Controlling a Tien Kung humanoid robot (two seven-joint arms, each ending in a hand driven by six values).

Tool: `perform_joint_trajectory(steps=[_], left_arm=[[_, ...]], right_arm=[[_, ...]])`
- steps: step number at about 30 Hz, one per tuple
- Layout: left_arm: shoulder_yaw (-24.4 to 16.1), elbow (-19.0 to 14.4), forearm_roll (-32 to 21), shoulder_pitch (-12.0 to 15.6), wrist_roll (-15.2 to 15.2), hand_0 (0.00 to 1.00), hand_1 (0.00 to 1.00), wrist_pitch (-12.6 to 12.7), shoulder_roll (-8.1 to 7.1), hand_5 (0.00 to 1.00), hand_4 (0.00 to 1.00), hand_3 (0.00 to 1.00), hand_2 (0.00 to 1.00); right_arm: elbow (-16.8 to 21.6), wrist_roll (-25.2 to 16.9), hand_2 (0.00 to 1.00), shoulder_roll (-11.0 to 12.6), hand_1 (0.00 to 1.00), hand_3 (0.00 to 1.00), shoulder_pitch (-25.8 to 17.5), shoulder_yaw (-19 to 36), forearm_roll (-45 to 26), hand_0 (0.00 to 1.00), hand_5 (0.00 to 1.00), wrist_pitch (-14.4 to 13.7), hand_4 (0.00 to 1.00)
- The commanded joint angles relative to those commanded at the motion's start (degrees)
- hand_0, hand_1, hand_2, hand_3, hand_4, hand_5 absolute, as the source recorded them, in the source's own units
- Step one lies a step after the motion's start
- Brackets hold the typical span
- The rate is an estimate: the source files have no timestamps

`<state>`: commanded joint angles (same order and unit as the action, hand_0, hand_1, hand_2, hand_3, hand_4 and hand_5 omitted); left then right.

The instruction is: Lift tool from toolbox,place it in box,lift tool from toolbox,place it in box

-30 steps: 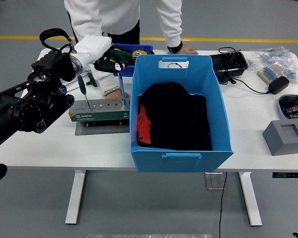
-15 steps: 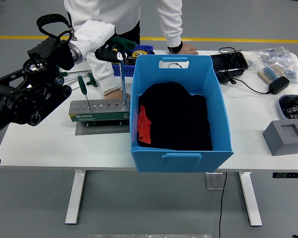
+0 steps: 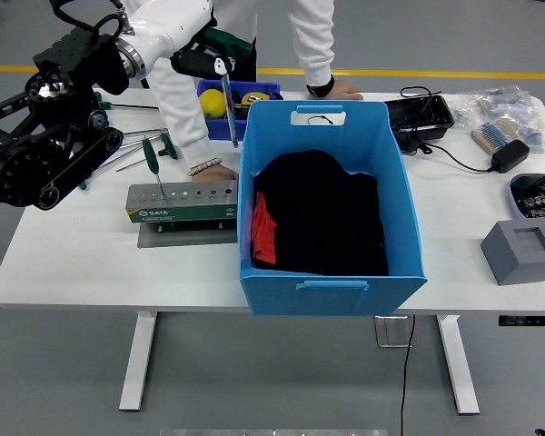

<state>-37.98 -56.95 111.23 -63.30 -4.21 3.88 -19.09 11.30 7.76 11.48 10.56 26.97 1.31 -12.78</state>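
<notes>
A: Where is your left hand (image 3: 204, 50)?

B: It is up over the far left part of the tabletop (image 3: 91, 263), above the space between the rack (image 3: 183, 203) and the small bin (image 3: 239, 94). Its fingers are curled tight around the green handle of a tool (image 3: 227, 95).

A: How does the tool hang?

B: Shaft down, close to upright, tip in the air. You can see it clear of the rack, with the tip just beside the far left corner of the box (image 3: 331, 204).

A: What else is on the rack?

B: A second tool (image 3: 153, 163) with a green handle stands upright in a hole near the rack's left end. The rack rests on a grey plate, touching or nearly touching the box's left wall.

A: And the box?

B: It is blue, at the middle of the tabletop and reaching to the near edge. A black cloth (image 3: 320, 216) with something red at its left lies inside.

A: Anybody at the far edge?

B: A person (image 3: 254, 27) in white sleeves. One hand rests flat on the far edge behind the box; the other is down on the tabletop just behind the rack.

A: The right side?

B: A grey block (image 3: 521, 251) is near the right edge, with a tray (image 3: 420, 115) and a cable by the far right corner. You cannot see your right hand at all.
</notes>
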Motion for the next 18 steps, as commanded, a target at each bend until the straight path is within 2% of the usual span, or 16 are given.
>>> perform_joint_trajectory(steps=[8,13,18], left_arm=[[-1.6,-8.1,-1.5,0.6,-1.0,0.102,0.002,0.1,0.61,0.540,0.668,0.050,0.022],[1.4,-13.5,-5.4,1.0,-0.8,0.102,0.002,0.0,1.66,0.537,0.663,0.050,0.022],[5.8,-15.9,-8.3,1.2,0.4,0.104,0.002,-0.2,3.32,0.535,0.662,0.052,0.022]], right_arm=[[0.0,0.0,0.691,0.0,0.633,0.550,0.1,-0.1,0.0,0.652,0.672,0.0,0.781],[0.0,0.0,0.691,0.0,0.633,0.550,0.2,0.0,-0.1,0.652,0.672,0.0,0.781],[0.0,0.0,0.692,0.1,0.634,0.550,0.4,0.1,0.2,0.652,0.671,0.0,0.781]])
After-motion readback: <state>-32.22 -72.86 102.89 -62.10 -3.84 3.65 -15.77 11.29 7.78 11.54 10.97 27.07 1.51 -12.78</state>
